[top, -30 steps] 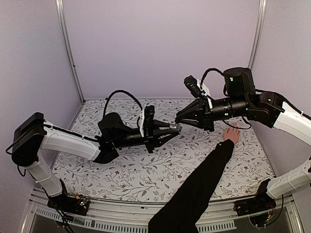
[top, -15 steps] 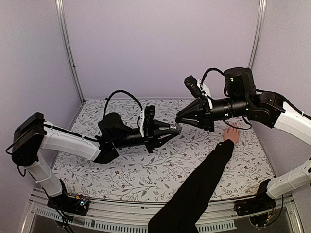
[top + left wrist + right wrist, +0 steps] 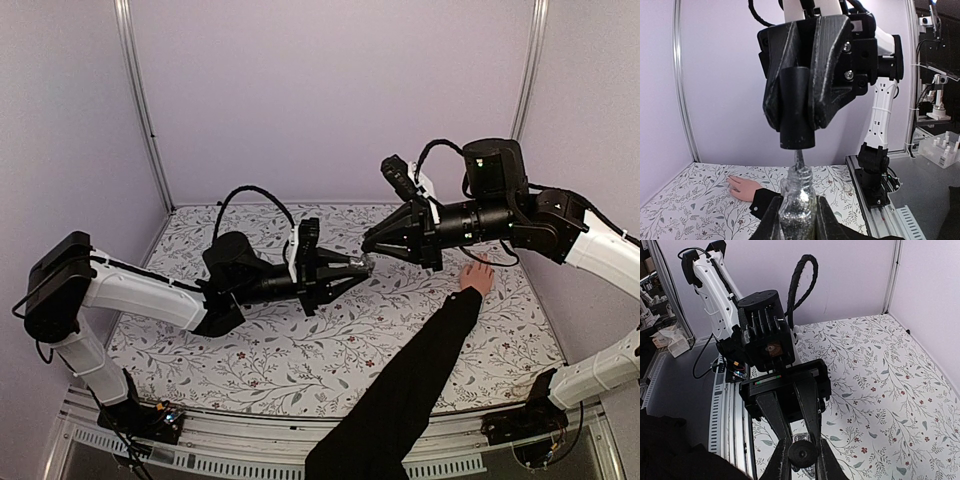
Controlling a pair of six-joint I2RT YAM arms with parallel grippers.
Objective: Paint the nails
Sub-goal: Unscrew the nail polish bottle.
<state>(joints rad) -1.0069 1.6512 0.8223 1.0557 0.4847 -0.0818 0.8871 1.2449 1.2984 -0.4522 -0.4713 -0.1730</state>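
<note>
My left gripper [image 3: 352, 265] is shut on a small clear bottle of silver glitter polish [image 3: 797, 202], held above the table's middle. My right gripper [image 3: 372, 244] is shut on the black cap [image 3: 797, 110] just above the bottle's open neck. The brush stem [image 3: 798, 159] under the cap still reaches into the neck. In the right wrist view the cap [image 3: 802, 455] sits between my fingers, with the bottle neck [image 3: 803, 438] behind it. A bare hand [image 3: 478, 276] with a long black sleeve lies flat on the table to the right, also in the left wrist view [image 3: 742, 187]. Its nails are too small to make out.
The flowered tablecloth [image 3: 300, 340] covers the table inside lilac walls. The black sleeve [image 3: 410, 380] runs from the front edge diagonally to the hand, under my right arm. Metal rails [image 3: 240, 445] line the near edge.
</note>
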